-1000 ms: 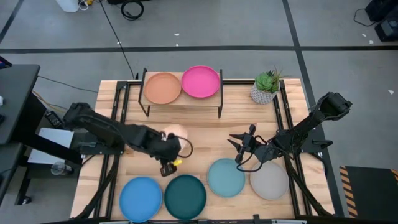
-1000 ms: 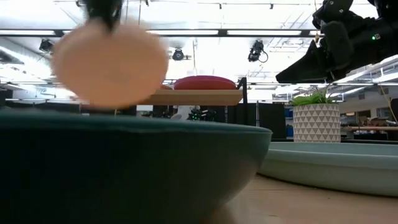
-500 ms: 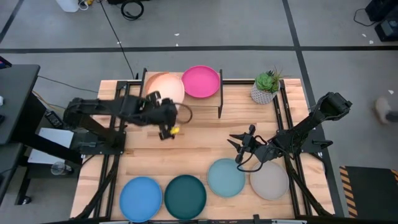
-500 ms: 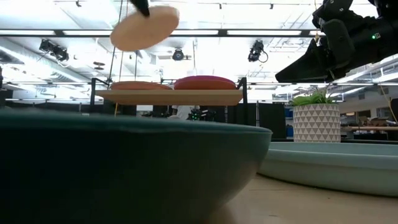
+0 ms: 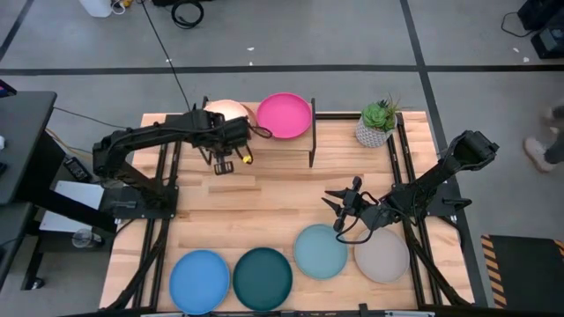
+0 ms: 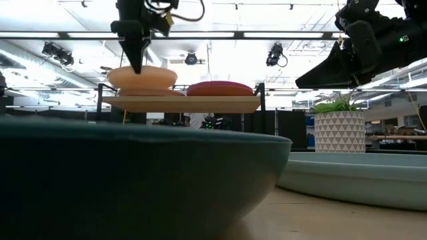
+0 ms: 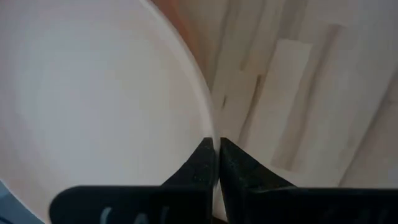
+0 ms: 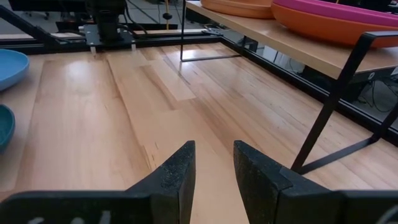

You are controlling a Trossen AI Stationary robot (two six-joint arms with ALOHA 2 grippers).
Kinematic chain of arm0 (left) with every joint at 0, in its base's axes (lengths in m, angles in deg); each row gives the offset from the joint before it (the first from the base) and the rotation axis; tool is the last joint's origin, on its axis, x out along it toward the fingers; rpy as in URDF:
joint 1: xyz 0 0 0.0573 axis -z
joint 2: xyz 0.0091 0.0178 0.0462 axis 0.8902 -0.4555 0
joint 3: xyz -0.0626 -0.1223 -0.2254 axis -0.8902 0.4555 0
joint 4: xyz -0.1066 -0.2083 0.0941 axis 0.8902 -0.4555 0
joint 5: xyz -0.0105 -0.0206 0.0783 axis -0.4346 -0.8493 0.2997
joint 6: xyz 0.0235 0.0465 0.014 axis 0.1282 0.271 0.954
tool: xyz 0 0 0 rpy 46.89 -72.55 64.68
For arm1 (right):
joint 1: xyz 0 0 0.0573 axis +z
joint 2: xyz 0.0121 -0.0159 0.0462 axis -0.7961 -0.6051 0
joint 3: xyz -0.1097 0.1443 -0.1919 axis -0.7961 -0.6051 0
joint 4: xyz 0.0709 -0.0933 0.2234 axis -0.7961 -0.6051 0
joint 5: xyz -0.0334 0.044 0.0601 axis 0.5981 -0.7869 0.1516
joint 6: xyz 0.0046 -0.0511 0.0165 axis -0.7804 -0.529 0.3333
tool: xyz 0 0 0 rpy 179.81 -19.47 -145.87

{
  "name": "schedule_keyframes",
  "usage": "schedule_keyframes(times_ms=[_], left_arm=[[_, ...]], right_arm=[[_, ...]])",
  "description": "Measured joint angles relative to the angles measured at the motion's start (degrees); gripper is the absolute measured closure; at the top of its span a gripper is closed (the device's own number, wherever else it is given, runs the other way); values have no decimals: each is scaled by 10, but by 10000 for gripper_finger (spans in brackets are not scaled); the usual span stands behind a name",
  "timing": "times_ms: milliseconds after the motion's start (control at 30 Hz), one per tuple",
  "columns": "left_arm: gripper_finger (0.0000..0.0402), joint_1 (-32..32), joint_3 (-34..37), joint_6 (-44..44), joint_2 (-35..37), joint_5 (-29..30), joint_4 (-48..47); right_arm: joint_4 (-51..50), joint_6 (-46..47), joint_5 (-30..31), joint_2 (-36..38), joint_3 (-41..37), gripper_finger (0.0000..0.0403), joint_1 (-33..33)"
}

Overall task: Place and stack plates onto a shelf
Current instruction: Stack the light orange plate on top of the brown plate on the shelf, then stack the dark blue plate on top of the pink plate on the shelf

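The cream plate is level over the shelf's left half, above a tan-orange plate that shows only as a sliver below it; whether the two touch, I cannot tell. My left gripper stands over the shelf, shut on the cream plate. A pink plate rests on the shelf's right half. My right gripper hovers open above the table's right middle, near the light blue plate. My left gripper pinches the cream plate's rim on its near side between both fingers, one inside the dish and one outside. It comes from above, pointing down. The plate stays level in the hold, over the tan-orange plate.
Blue, dark teal, light blue and grey plates lie in a row along the near edge. A potted plant stands at the far right, beside the shelf. A person's foot shows on the floor at the far right.
My left gripper has carried the cream plate from the table's middle up and toward the far edge, then down over the shelf's left half. The plate hung tipped on edge at first and is now level above the tan-orange plate.
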Motion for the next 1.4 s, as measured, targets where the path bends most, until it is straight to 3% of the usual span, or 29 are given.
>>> schedule_keyframes(times_ms=[200, 400, 700, 867, 1000, 1100, 1267, 1400], left_arm=[[377, -22, 15, 34, 0, -28, 38], [371, -36, 30, 60, 0, -19, 99], [265, -36, 28, 61, 0, 6, 90], [227, -16, -36, 43, 0, 30, 21], [226, 24, -95, -33, 5, -70, 6], [232, 83, -88, -86, 7, -141, -3], [242, 225, 21, -146, 4, -155, 17], [246, 320, 122, -223, 4, -232, 106]], right_arm=[[0, 0, 0, 0, 0, 287, 0], [0, -1, 0, 0, 0, 287, 0], [0, -3, -2, 0, 0, 287, 0], [0, -3, -2, 0, 0, 287, 0], [0, -3, -2, 0, 0, 287, 0], [0, -3, -4, 0, 0, 287, 0], [-1, 0, -12, 0, 0, 287, 1], [0, 2, -12, 0, 0, 287, 1]])
